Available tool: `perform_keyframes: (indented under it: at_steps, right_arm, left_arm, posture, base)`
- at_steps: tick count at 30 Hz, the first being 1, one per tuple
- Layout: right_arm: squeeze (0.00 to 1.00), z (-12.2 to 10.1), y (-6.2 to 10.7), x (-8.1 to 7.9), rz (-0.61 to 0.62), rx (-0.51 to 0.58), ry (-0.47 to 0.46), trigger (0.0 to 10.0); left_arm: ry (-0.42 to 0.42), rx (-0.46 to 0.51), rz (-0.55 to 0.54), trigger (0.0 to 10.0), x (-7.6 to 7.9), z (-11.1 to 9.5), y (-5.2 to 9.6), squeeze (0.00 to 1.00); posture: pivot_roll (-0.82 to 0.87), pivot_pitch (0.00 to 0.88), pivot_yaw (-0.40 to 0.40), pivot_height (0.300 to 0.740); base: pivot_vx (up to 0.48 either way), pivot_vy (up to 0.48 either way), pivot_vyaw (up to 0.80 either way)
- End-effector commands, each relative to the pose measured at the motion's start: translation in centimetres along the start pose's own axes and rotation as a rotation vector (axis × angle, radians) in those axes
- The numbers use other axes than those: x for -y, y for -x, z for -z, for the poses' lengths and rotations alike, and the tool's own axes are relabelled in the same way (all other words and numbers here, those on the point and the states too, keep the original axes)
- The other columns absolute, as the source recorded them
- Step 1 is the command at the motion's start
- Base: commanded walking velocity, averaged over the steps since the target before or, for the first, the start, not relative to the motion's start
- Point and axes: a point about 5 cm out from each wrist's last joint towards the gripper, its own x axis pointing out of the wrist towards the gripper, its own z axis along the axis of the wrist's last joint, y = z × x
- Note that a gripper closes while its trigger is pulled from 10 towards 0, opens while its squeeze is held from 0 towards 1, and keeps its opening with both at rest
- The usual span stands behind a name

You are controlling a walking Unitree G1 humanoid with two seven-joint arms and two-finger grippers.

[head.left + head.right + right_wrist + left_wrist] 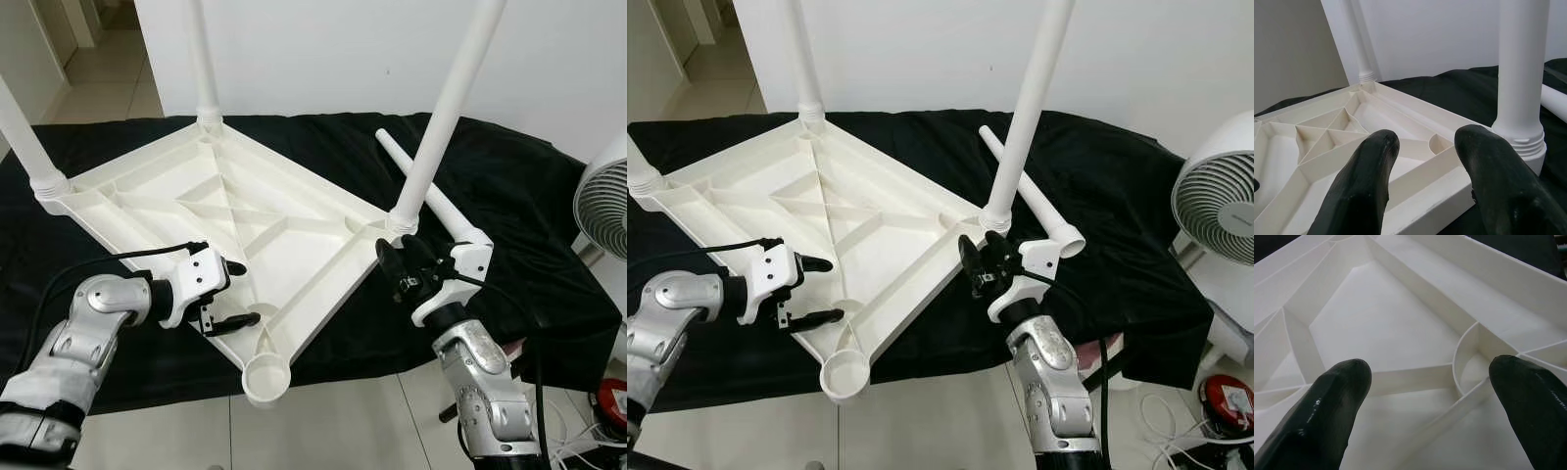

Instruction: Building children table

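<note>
Your left gripper [235, 294] hovers fingers apart over the upturned tabletop [235, 220]; right gripper [404, 264], fingers apart too, sits beside the screwed-in leg [446, 113]. Spare leg [436, 201] lies on the black-draped counter [529, 196].

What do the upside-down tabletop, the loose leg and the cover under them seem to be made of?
Tabletop: apparently moulded white plastic, semi-matte, judging by its thin cast ribs and the round socket at its corner. Loose leg: looks like the same white plastic, a smooth hollow tube with an open end. Cover: black fabric, matte and softly wrinkled, possibly velvet-like.

A home room: tiled floor [333, 421], white fan [1220, 201], doorway.
</note>
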Motion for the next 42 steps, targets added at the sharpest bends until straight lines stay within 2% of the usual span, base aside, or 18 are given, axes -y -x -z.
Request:
perform_keyframes:
  at_steps: [1, 8, 13, 19, 30, 31, 34, 35, 36, 38, 40, 41, 42]
  right_arm:
    - [0.0, -0.2, 0.2, 0.1, 0.009, -0.005, 0.006, 10.0]
    - [0.0, -0.1, 0.4, 0.2, 0.018, -0.012, 0.013, 10.0]
    - [0.0, 0.2, 0.6, 0.2, 0.023, -0.02, 0.008, 10.0]
    - [0.0, 0.2, 0.5, 0.3, 0.025, -0.02, 0.007, 10.0]
    - [0.0, 0.1, 0.3, 0.1, 0.014, -0.019, 0.007, 10.0]
    - [0.0, -0.1, 0.4, 0.4, 0.021, -0.017, 0.013, 10.0]
    - [0.0, -0.1, 0.5, 0.5, 0.027, -0.016, 0.017, 10.0]
    - [0.0, -0.1, 0.6, 0.5, 0.031, -0.016, 0.018, 10.0]
    - [0.0, -0.1, 0.6, 0.5, 0.031, -0.016, 0.018, 10.0]
    - [0.0, -0.1, 0.6, 0.5, 0.036, -0.016, 0.019, 10.0]
    - [0.0, -0.1, 0.7, 0.5, 0.038, -0.015, 0.02, 10.0]
    - [0.0, -0.1, 0.7, 0.5, 0.04, -0.015, 0.021, 10.0]
    - [0.0, -0.1, 0.7, 0.5, 0.04, -0.015, 0.021, 10.0]
  left_arm:
    - [0.008, -0.075, 0.023, 10.0, 0.4, 1.3, 0.2, 0.0]
    - [-0.011, -0.105, 0.06, 10.0, -0.1, 2.3, 0.9, 0.0]
    - [0.034, -0.068, 0.083, 10.0, -0.3, 2.5, 2.0, 0.0]
    - [0.028, -0.082, 0.103, 10.0, 0.0, 2.8, 2.5, 0.0]
    - [-0.032, -0.119, 0.13, 10.0, -0.1, 3.0, 1.0, 0.0]
    - [-0.058, -0.141, 0.168, 10.0, 0.2, 3.1, 0.4, 0.0]
    - [-0.078, -0.16, 0.195, 10.0, 0.5, 3.3, 0.1, 0.0]
    - [-0.08, -0.17, 0.213, 8.0, 0.7, 3.4, 0.1, 0.0]
    - [-0.08, -0.17, 0.213, 8.0, 0.7, 3.4, 0.1, 0.0]
    - [-0.072, -0.172, 0.253, 2.0, 0.9, 3.5, -0.1, 0.0]
    - [-0.072, -0.171, 0.263, 2.0, 1.0, 3.5, -0.2, 0.0]
    - [-0.071, -0.17, 0.266, 0.0, 1.0, 3.5, -0.3, 0.0]
    - [-0.071, -0.17, 0.266, 0.0, 1.0, 3.5, -0.3, 0.0]
  posture:
    - [-0.11, 0.013, 0.001, 0.74]
    - [-0.11, 0.02, 0.012, 0.74]
    - [-0.11, 0.021, 0.015, 0.74]
    - [-0.1, 0.023, 0.01, 0.74]
    - [-0.11, 0.023, 0.01, 0.74]
    - [-0.11, 0.023, 0.019, 0.74]
    - [-0.11, 0.023, 0.019, 0.74]
    - [-0.12, 0.026, 0.027, 0.74]
    - [-0.12, 0.026, 0.027, 0.74]
    - [-0.12, 0.025, 0.033, 0.74]
    - [-0.12, 0.025, 0.033, 0.74]
    - [-0.12, 0.025, 0.033, 0.74]
    - [-0.12, 0.025, 0.033, 0.74]
  base:
    - [0.0, 0.0, 0.0]
    - [0.0, 0.0, 0.0]
    - [0.0, 0.0, 0.0]
    - [0.0, 0.0, 0.0]
    - [0.0, 0.0, 0.0]
    - [0.0, 0.0, 0.0]
    - [0.0, 0.0, 0.0]
    - [0.0, 0.0, 0.0]
    - [0.0, 0.0, 0.0]
    - [0.0, 0.0, 0.0]
    - [0.0, 0.0, 0.0]
    - [0.0, 0.0, 0.0]
    - [0.0, 0.0, 0.0]
